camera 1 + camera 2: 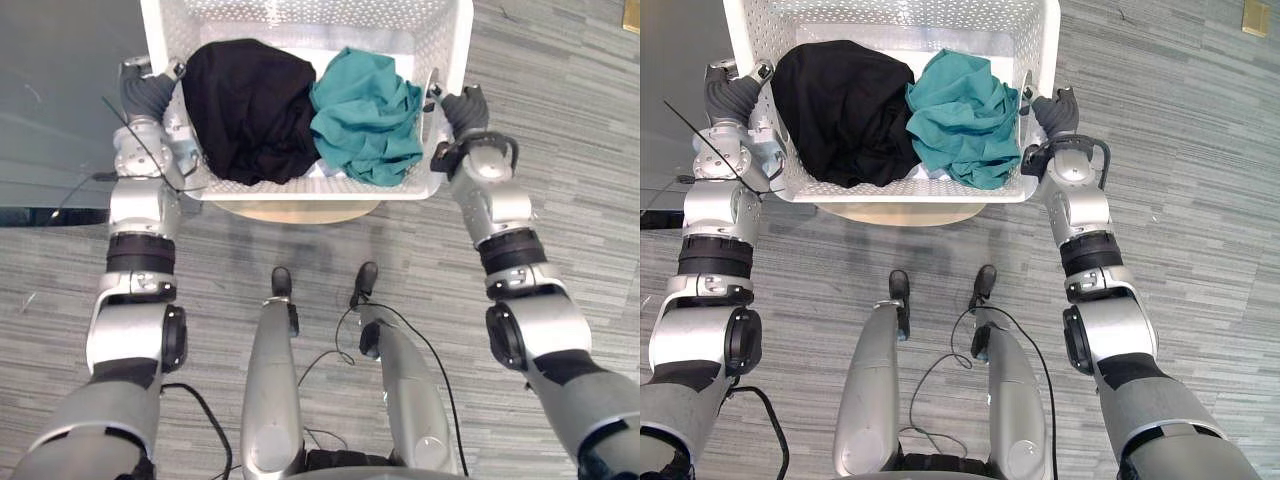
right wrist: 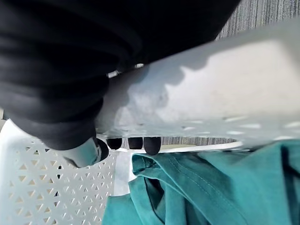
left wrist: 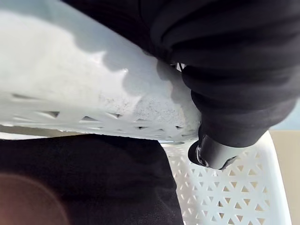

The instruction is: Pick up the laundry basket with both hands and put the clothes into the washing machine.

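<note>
Both arms reach forward, left hand [image 1: 150,92] and right hand [image 1: 462,105] clamped on laundry basket [image 1: 447,50] rims.

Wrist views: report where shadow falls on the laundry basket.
Left wrist view: the left hand throws a scalloped shadow across the laundry basket rim. Right wrist view: the right hand shades the rim likewise; its fingers hook beneath, dark.

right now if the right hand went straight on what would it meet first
The right hand meets the laundry basket rim at once, its fingers hooked over it; beyond, probably the teal cloth.
</note>
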`<state>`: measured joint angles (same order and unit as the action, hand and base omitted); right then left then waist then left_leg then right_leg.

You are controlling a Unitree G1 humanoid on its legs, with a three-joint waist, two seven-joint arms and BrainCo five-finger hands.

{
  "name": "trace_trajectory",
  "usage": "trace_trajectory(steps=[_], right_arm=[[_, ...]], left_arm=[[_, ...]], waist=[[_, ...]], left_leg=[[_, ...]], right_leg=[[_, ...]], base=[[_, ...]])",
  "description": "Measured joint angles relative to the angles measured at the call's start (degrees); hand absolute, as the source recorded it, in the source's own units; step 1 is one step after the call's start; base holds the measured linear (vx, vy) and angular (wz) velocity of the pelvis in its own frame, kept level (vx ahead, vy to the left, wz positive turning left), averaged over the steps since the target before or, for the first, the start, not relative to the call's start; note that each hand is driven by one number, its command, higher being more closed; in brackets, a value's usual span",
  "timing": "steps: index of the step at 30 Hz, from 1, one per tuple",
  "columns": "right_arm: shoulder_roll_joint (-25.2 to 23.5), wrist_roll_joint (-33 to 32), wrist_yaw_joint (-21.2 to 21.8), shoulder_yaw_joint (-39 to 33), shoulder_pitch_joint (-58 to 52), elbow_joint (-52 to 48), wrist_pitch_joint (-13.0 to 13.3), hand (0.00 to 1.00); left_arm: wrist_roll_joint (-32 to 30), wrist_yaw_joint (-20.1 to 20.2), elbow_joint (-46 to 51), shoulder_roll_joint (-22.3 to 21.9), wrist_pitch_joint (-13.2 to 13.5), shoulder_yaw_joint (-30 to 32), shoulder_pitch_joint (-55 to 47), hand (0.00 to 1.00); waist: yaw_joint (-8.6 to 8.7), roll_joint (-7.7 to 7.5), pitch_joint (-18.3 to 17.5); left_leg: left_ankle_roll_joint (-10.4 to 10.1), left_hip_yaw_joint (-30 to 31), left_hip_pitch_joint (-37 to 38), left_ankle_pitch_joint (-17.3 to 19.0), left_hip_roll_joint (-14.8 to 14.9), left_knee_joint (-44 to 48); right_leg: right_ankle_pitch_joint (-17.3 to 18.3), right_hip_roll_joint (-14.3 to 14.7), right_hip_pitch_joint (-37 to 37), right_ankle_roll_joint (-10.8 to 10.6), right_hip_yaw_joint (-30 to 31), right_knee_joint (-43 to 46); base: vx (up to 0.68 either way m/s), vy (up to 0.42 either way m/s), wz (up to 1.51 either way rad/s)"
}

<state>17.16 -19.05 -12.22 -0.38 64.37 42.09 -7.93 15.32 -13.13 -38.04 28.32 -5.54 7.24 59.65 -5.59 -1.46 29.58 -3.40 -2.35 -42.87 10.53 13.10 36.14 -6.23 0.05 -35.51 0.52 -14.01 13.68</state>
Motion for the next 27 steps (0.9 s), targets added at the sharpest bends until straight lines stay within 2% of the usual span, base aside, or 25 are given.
trace_trajectory(steps=[14,25,27], right_arm=[[-1.1,-4.7,1.2,-1.7,8.6,4.6,1.1,0.00],[-0.8,-5.7,2.4,-1.2,7.7,3.9,2.1,0.00],[-0.5,-5.8,2.4,-0.7,4.4,0.7,2.5,0.00]], left_arm=[[1.9,-3.1,-3.2,-1.2,2.3,1.1,7.8,0.00],[1.9,-3.1,-2.8,-0.6,2.4,1.3,8.0,0.00],[1.9,-3.2,0.7,0.4,2.4,1.9,5.2,0.00]], waist=[[0.34,0.00,0.0],[0.19,0.00,0.0],[0.12,0.00,0.0]], left_leg=[[-2.1,0.8,-0.9,-2.8,0.2,-4.2],[-2.1,0.5,0.6,-2.8,0.8,-3.8],[-2.1,0.4,2.1,-2.8,0.9,-3.8]], right_leg=[[-1.6,0.8,-0.4,0.7,-1.3,-4.0],[-1.8,1.3,1.0,0.8,-1.3,-4.0],[-1.8,1.4,2.3,0.8,-1.2,-4.0]], base=[[0.00,-0.010,0.02],[0.00,-0.001,0.00],[0.00,0.000,0.00]])
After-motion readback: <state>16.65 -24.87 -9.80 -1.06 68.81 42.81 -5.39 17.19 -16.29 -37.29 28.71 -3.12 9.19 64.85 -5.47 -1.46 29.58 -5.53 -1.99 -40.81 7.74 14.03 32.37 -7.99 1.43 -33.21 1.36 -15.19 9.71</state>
